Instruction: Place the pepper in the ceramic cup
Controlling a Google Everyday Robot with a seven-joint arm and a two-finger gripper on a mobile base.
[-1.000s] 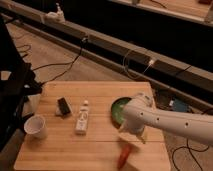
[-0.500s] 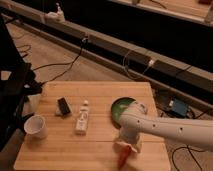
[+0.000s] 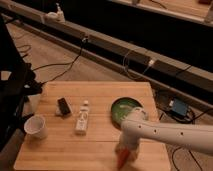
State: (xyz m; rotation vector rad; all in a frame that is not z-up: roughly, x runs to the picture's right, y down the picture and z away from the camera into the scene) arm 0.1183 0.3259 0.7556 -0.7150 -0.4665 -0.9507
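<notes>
My gripper [image 3: 127,149] hangs low over the lower right part of the wooden table [image 3: 102,91], close to its near edge, and my white arm reaches in from the right of the frame. The pepper [image 3: 121,159] lies right under it, its orange-red tip poking out toward the bottom edge. Whether I have hold of it, I cannot tell. The ceramic cup [image 3: 36,126] stands upright at the left side of the table, well apart from me. A green bowl [image 3: 120,107] sits just above my gripper. A white bottle [image 3: 82,120] and a small black object [image 3: 64,106] lie between the bowl and the cup.
</notes>
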